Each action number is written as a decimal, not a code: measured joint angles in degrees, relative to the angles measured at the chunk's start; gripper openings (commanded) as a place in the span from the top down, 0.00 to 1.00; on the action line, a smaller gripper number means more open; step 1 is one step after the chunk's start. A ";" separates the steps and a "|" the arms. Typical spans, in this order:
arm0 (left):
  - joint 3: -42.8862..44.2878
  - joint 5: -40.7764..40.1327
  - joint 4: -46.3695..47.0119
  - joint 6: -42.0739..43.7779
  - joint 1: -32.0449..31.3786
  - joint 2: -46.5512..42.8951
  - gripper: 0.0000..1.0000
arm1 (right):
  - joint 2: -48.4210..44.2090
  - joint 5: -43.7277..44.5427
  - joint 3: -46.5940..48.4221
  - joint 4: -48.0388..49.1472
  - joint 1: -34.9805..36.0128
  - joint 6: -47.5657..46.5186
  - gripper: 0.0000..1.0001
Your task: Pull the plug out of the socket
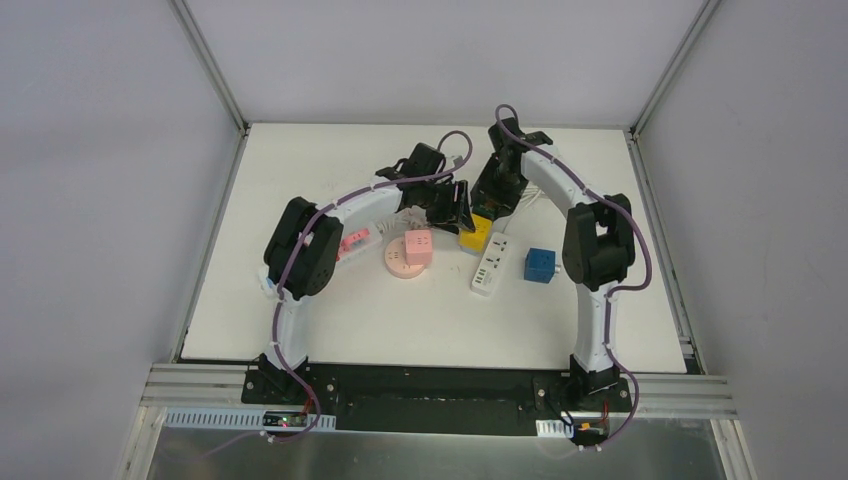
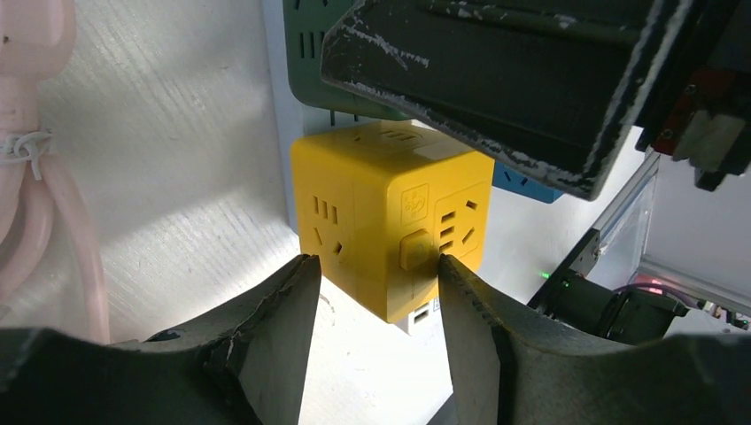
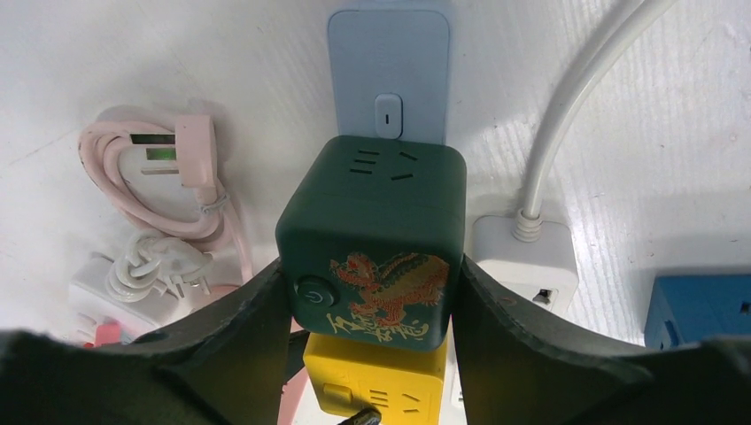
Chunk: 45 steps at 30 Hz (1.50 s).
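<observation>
Nearest the arm bases on the table (image 1: 300,320): white power strip (image 1: 488,268), running away from them at a slight angle. Its far end meets the yellow cube socket (image 2: 381,221), which sits beside it on the pale blue adapter; a bit of white shows past the cube in L wrist view.

Blue cube (image 1: 540,265): right of yellow cube, nearer the bases, apart from the strip. Pink cube (image 1: 418,247): left of yellow cube, resting on a round pink base (image 1: 397,268).

Yellow cube: L gripper (image 2: 376,274) approx half open, one finger each side of cube's lower part, tips at its faces. Can't tell if they press or only bracket it.

Just beyond yellow cube: dark green cube (image 3: 372,230) w/ orange dragon print, on the same pale blue adapter. Prongs hidden, so the joint itself can't be seen. R gripper (image 3: 370,274) is clamped on the green cube at about mid-width, fingers (image 3: 248,328) flat against both side faces.

Left of yellow cube in R wrist view: pink coiled cable (image 3: 150,177) w/ its plug.

Beyond yellow cube: pale blue flat adapter (image 3: 388,71) w/ a switch, running out from under the green cube. White cable (image 3: 567,97) leaves the strip's end beside yellow cube and curves off far-right.
</observation>
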 measured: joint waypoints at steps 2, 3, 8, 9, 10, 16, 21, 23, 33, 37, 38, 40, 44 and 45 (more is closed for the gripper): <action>0.48 -0.28 -0.70 0.42 -0.24 0.11 0.49 | 0.02 0.37 -0.02 0.02 0.15 -0.44 1.00; 0.70 -0.52 -1.05 0.70 -0.26 0.13 0.50 | 0.02 1.09 -0.02 0.04 0.39 -0.50 1.00; 1.60 -0.72 -2.23 1.40 -0.26 0.55 0.64 | -0.76 8.48 -1.33 1.84 3.56 -0.76 1.00; 1.84 -0.66 -2.47 1.40 -0.26 0.68 0.64 | -1.22 9.62 -2.10 2.71 4.00 -0.79 1.00; 1.99 -0.68 -2.64 1.53 -0.26 0.72 0.65 | -1.55 10.56 -2.64 3.32 4.35 -0.83 1.00; 2.14 -0.63 -2.78 1.55 -0.20 0.72 0.65 | -1.79 4.04 -3.21 3.67 1.09 -0.57 1.00; 2.12 -0.63 -2.25 1.55 -0.26 0.72 0.66 | -1.79 -1.18 -3.43 3.30 -0.76 -1.09 1.00; 1.81 -0.63 -1.86 1.51 -0.20 0.68 0.66 | -1.81 0.79 -3.43 3.50 0.15 -1.33 1.00; -3.89 -1.49 5.46 0.90 -0.26 -1.97 0.67 | -5.14 -1.38 -9.29 9.35 -0.68 -1.70 1.00; -4.02 -1.46 5.84 0.90 -0.24 -1.99 0.67 | -5.53 -0.37 -9.88 10.01 -0.17 -2.23 1.00; -4.04 -1.51 5.88 0.90 -0.22 -1.99 0.67 | -5.53 0.55 -9.73 9.99 0.28 -2.40 1.00; -4.04 -1.55 5.88 0.92 -0.20 -1.99 0.67 | -5.53 1.68 -9.64 9.97 0.79 -2.71 1.00; -4.02 -1.57 5.88 0.94 -0.22 -1.97 0.67 | -5.55 -0.39 -9.60 9.99 -0.35 -2.38 1.00; -4.02 -1.57 5.90 0.94 -0.22 -1.99 0.67 | -5.55 -1.81 -9.60 9.86 -0.98 -2.27 1.00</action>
